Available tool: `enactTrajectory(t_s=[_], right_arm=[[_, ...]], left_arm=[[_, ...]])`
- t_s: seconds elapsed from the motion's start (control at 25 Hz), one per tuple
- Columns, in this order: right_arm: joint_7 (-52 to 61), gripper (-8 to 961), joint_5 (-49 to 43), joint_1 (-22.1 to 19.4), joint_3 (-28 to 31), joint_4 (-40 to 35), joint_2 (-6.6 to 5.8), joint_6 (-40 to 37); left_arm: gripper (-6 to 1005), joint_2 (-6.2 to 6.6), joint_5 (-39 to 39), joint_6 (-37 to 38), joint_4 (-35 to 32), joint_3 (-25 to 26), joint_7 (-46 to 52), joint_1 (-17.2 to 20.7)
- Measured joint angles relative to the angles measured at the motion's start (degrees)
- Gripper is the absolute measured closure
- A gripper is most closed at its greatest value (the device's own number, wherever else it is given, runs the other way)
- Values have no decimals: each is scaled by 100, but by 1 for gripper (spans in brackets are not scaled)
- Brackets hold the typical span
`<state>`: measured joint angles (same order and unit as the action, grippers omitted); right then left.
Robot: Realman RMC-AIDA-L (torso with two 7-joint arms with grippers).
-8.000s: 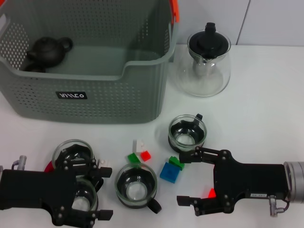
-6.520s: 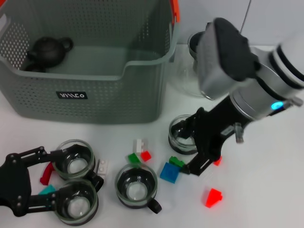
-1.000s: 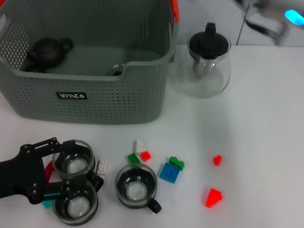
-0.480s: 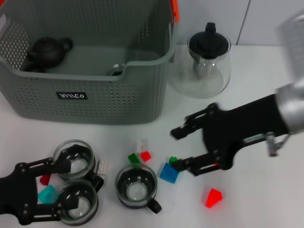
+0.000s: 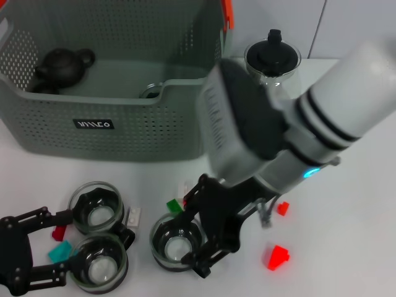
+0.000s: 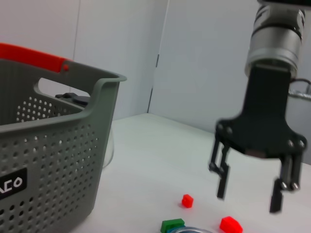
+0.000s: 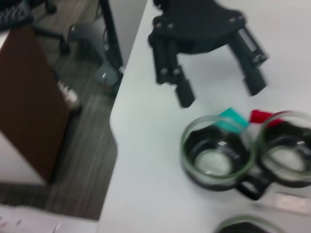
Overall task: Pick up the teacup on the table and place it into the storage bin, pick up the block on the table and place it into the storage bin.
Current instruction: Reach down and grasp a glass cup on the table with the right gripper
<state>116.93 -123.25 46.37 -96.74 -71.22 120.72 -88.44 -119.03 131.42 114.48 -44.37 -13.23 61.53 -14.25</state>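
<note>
I see the right gripper, fingers spread wide, above a teacup in front of the storage bin. The left gripper, fingers wide, flanks two teacups. Red blocks lie nearby.

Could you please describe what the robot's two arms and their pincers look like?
The right arm is white with black bands, a grey housing and a small blue light; its right pincer is a black bracket with two slim fingers. The left pincer is the same black, bolted design.
</note>
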Motion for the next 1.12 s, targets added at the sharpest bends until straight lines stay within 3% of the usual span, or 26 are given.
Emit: enactTrajectory(t_s=[0.16,0.6,1.12], right_arm=[[-21,300,21,237,-637,361,11,376],[-42,299,26,146,-1712,964,35,1801],[2,383,44,40,-1908,1081,48,2099]], left_arm=[[170,-10,6,-22,11,13,-3,-14],[170,-7,13,-24,46,11,-8,-62],[171,-5,-24,-42,69,9,-10,-116]])
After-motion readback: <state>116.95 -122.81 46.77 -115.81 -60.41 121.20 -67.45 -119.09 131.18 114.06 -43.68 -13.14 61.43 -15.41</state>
